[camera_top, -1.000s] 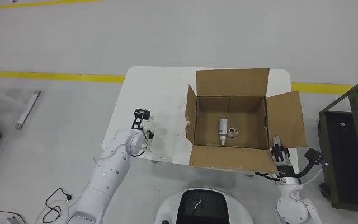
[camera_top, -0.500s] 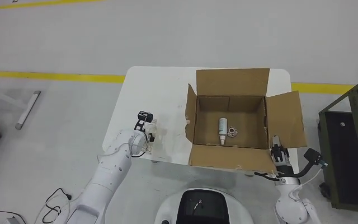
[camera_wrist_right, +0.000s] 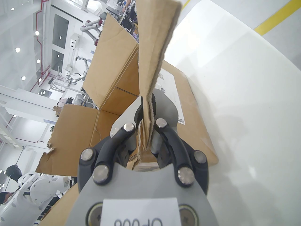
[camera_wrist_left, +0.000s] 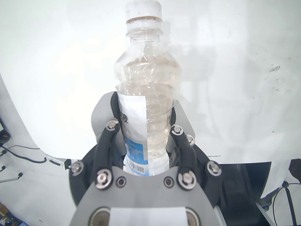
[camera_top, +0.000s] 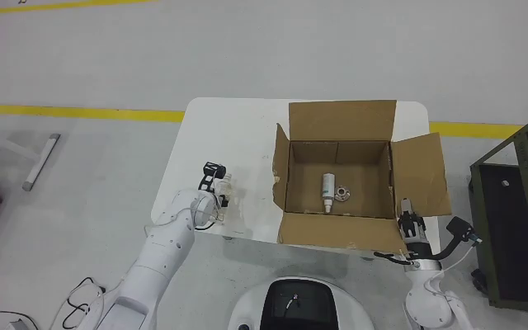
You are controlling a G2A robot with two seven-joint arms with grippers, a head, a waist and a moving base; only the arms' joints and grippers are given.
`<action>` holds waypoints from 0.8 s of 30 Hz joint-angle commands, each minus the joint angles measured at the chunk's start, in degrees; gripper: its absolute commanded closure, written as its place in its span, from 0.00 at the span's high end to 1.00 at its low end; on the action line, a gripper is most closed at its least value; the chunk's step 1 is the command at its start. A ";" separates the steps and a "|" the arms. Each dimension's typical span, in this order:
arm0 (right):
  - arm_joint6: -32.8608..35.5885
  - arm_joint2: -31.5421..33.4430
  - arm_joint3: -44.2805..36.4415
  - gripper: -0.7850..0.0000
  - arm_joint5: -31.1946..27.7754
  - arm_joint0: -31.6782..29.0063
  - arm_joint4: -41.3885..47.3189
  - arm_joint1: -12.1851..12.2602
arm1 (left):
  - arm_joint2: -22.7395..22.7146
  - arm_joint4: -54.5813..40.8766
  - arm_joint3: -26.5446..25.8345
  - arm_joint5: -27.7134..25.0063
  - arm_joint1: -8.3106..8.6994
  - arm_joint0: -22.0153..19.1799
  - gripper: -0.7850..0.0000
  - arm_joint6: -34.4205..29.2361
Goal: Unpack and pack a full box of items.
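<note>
**A:** Start closest in. What does the left gripper [camera_wrist_left: 144, 111] have?

**B:** It is clenched on a clear bottle [camera_wrist_left: 147, 76]. The fingers sit on either side of the labelled lower body, and the white cap [camera_wrist_left: 143, 10] points away from the wrist.

**A:** Where is that on the surface [camera_top: 231, 132]?

**B:** Seen from above, it is over the near left part, well apart from the box [camera_top: 338, 231]. I cannot tell whether the bottle touches the surface.

**A:** And the right gripper [camera_wrist_right: 147, 111]?

**B:** It is closed on the right flap [camera_wrist_right: 152, 36] of the box. It pinches the cardboard at the flap's near corner, just beside the box's near right corner. In the wrist view the flap stands edge-on between the fingers.

**A:** What is inside the box?

**B:** A small white bottle [camera_top: 328, 192] lies on the bottom, roughly in the middle, with its length running near to far. A round part [camera_top: 343, 195] lies just beside it, on the right.

**A:** And farther back?

**B:** The box stands open on the right half of the surface. The far flap [camera_top: 342, 121] is folded outward toward the far edge. Beyond the surface, a yellow line [camera_top: 82, 111] runs across the floor.
</note>
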 commanded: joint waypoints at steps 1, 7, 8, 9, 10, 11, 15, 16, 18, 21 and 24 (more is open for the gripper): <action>0.03 0.02 0.04 0.00 0.19 0.07 -0.07 -0.05 | 0.19 -0.04 0.38 -0.08 -0.09 -0.13 0.00 0.12; 0.16 0.09 0.11 0.42 0.38 0.54 -0.16 -0.21 | 0.54 0.03 1.25 -0.33 -0.29 -0.74 0.40 0.39; 0.19 0.08 0.09 0.43 0.45 0.61 -0.17 -0.24 | 0.54 0.00 1.37 -0.31 -0.32 -0.84 0.49 0.40; 0.19 0.05 0.06 0.44 0.42 0.67 -0.11 -0.28 | 0.52 -0.06 1.53 -0.22 -0.34 -0.92 0.71 0.40; 0.18 0.03 0.08 0.45 0.40 0.70 -0.14 -0.30 | 0.52 -0.13 1.67 -0.13 -0.37 -1.02 0.97 0.37; 0.17 -0.01 0.09 0.46 0.41 0.73 -0.18 -0.34 | 0.50 -0.25 1.78 -0.10 -0.40 -1.10 1.00 0.38; 0.18 -0.09 0.06 0.56 0.39 0.71 -0.37 -0.45 | 0.53 -0.24 2.15 -0.02 -0.47 -1.35 1.00 0.47; 0.21 -0.06 0.04 0.61 0.37 0.69 -0.39 -0.47 | 0.51 -0.35 2.17 -0.07 -0.48 -1.40 1.00 0.43; 0.27 0.03 -0.16 0.68 0.38 0.57 -0.41 -0.51 | 0.51 -0.23 2.04 -0.04 -0.48 -1.43 1.00 0.55; 0.35 0.25 -0.58 0.73 0.36 0.41 -0.48 -0.57 | 0.45 -0.09 1.45 -0.06 -0.45 -1.33 1.00 0.52; 0.44 0.52 -1.50 0.74 0.04 -0.02 -0.38 -0.61 | -0.05 -0.33 0.22 -0.10 -0.30 -1.07 1.00 0.35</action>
